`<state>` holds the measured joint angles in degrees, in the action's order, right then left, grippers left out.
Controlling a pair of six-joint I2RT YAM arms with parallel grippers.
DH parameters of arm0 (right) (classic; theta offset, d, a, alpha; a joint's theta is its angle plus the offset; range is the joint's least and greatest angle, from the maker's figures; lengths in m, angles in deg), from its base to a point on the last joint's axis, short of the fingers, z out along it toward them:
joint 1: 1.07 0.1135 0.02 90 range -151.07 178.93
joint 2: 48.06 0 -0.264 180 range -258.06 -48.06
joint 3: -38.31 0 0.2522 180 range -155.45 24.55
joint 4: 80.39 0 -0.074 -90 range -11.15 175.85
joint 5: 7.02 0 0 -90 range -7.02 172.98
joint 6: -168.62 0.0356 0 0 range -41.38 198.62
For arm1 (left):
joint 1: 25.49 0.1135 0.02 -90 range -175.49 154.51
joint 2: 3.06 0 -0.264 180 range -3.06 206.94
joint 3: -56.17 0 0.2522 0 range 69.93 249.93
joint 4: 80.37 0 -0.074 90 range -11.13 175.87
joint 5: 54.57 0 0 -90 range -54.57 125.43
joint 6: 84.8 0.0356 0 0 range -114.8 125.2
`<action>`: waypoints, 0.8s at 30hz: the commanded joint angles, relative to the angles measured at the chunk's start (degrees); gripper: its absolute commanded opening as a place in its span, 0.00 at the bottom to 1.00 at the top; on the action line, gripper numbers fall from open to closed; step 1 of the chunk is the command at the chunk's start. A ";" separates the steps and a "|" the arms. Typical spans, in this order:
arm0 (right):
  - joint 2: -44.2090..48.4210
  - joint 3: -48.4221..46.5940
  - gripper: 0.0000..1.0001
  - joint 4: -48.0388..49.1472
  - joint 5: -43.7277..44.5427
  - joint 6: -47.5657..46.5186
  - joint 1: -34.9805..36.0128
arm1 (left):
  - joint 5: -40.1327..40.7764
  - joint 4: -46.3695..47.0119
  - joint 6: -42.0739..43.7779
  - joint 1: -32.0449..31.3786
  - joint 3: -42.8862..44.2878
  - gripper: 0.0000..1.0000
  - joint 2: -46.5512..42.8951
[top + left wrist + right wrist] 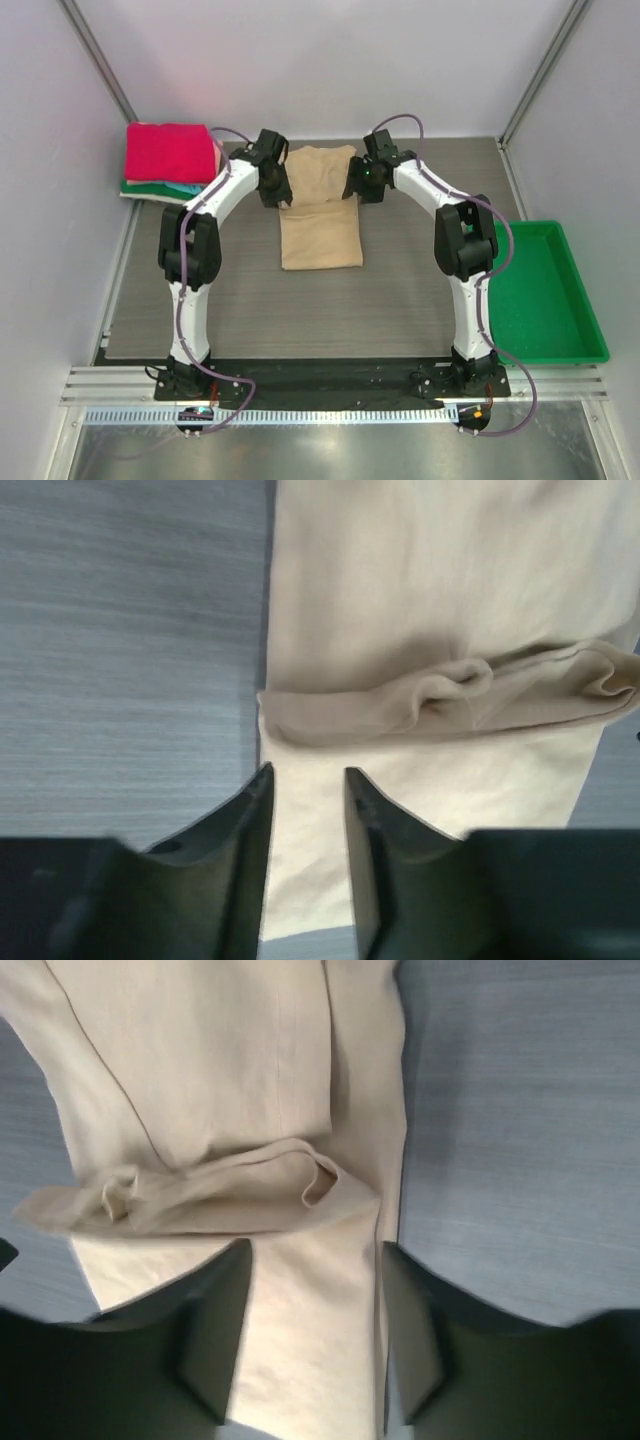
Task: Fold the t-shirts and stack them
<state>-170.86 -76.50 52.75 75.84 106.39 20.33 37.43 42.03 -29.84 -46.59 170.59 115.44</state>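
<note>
A tan t-shirt (320, 225) lies in the middle of the table as a long strip, a rumpled fold (450, 695) (200, 1195) lying across its middle. My left gripper (281, 197) (308, 772) hovers over the shirt's far left edge, jaws a little apart, with nothing between them. Over the far right edge my right gripper (356, 190) (315, 1250) stands open wider and also holds nothing. At the back left sits a stack of folded t-shirts, with a pink-red one (170, 150) on top and teal and green ones (160, 187) below.
A green plastic tray (545, 290) lies at the right edge of the table. White walls close in the back and both sides. The grey table top (230, 300) shows bare in front of the tan shirt.
</note>
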 commanded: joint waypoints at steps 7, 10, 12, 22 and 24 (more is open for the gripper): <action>-3.08 -19.40 0.68 -9.27 -1.91 -0.87 -4.97 | -3.30 -13.13 2.26 3.53 18.47 0.55 1.94; 5.88 -3.27 0.68 -5.23 -2.88 -0.35 -4.62 | -4.98 -6.55 1.13 3.44 7.04 0.55 -4.48; 13.62 6.35 0.68 0.72 -4.89 0.53 -4.62 | -6.74 -0.66 0.51 2.82 -6.31 0.55 -11.95; 31.04 44.34 0.71 16.66 -16.68 2.20 -3.31 | -9.73 19.38 -7.13 -0.07 -52.73 0.56 -42.98; 31.66 46.73 0.71 19.55 -17.29 2.73 -2.69 | -9.82 23.52 -8.89 -0.78 -58.35 0.56 -45.97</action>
<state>-142.51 -32.20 63.22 62.16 107.96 16.86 29.41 54.27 -35.00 -46.41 117.57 73.61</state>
